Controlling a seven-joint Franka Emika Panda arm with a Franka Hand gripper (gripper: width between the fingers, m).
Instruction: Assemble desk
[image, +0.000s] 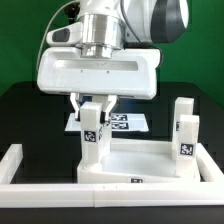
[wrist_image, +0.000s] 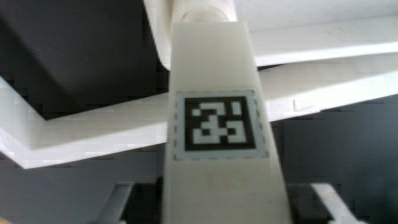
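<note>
Black table (image: 20, 110); jaws gripping upright leg (image: 92, 128), seemingly at tabletop (image: 140, 160) corner.

Tabletop panel (image: 140, 165): white plastic, smooth, faint sheen along the raised rim. Leg block (wrist_image: 221, 120) in the gripper: same white plastic, matt, with a flat black-and-white printed tag on its face. Second leg block (image: 184, 130): alike, matt white. Gripper (image: 95, 103) housing: white glossy plastic; wrist above it brushed metal. Table (image: 20, 110): black, matt. Border wall (image: 20, 165): white, smooth. Marker board (image: 128, 122): thin, flat, paper-like.
</note>
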